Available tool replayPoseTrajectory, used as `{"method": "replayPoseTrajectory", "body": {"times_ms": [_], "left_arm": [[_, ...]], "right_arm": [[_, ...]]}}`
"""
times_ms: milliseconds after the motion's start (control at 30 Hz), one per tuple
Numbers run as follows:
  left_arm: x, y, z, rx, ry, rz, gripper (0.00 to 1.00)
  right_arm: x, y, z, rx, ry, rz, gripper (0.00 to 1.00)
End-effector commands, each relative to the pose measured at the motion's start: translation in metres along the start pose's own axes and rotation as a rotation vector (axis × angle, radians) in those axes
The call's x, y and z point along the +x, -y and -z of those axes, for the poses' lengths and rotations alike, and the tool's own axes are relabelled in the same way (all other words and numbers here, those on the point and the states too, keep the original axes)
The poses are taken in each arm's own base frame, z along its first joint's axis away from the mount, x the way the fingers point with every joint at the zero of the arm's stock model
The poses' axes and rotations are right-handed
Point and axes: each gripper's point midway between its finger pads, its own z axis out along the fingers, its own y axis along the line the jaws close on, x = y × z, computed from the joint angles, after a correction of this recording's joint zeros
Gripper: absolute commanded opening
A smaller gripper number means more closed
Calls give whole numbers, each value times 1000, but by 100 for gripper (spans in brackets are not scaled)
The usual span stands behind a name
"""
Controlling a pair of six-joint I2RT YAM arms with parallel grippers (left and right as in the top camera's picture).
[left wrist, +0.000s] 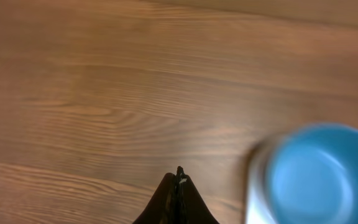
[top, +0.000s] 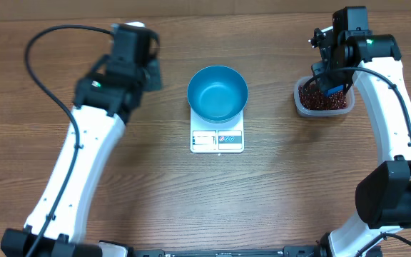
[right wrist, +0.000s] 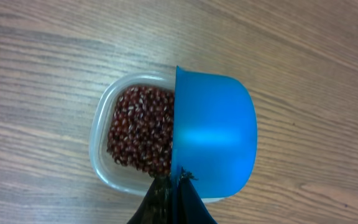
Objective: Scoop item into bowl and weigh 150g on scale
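Note:
The blue bowl [top: 217,93] stands on the white scale [top: 217,140] at the table's middle, and its inside looks bare. Dark red-brown beans [right wrist: 138,127] fill a clear plastic tub [right wrist: 98,134] at the right. My right gripper [right wrist: 178,180] is shut on the thin handle of a blue scoop [right wrist: 213,134], which hangs over the tub's right half and hides part of the beans. From overhead, that gripper [top: 332,77] sits above the tub [top: 300,106]. My left gripper [left wrist: 179,177] is shut on nothing, over bare wood left of the bowl [left wrist: 319,174].
The left arm [top: 84,150] crosses the table's left side diagonally, and the right arm [top: 391,121] runs along the right edge. Black cables loop over both arms. Bare wood lies between the scale and the tub.

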Motion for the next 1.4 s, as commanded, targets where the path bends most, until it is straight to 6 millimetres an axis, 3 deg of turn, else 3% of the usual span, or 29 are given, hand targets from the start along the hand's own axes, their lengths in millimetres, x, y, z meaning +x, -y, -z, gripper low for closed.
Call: {"method": "replayPoseTrajectory", "body": {"times_ms": [0, 200, 367, 500, 567, 833, 1100, 1267, 1367], "left_arm": [[-5, -17, -21, 0, -25, 72, 4], [3, -34, -52, -35, -85, 88, 4], [10, -32, -58, -23, -113, 66, 4], [30, -8, -53, 134, -206, -56, 4], [48, 13, -44, 277, -284, -115, 4], [109, 64, -27, 419, -464, -173, 4], [173, 112, -7, 301, -500, -431, 4], [198, 115, 4, 166, -516, -407, 4], [206, 110, -1, 110, -513, -356, 5]], "right_arm": [[0, 3, -3, 0, 0, -13, 4], [1, 3, -2, -1, -3, -36, 4], [1, 5, 13, -4, -12, -40, 4], [-10, 13, 42, 5, 24, -112, 4], [-11, 13, 55, -7, 28, -129, 4], [-5, -7, 52, -112, 6, -124, 4], [-7, -14, 53, -154, 15, -124, 4], [-5, -15, 53, -156, 8, -123, 4], [-5, -15, 53, -155, 8, -123, 4]]}}
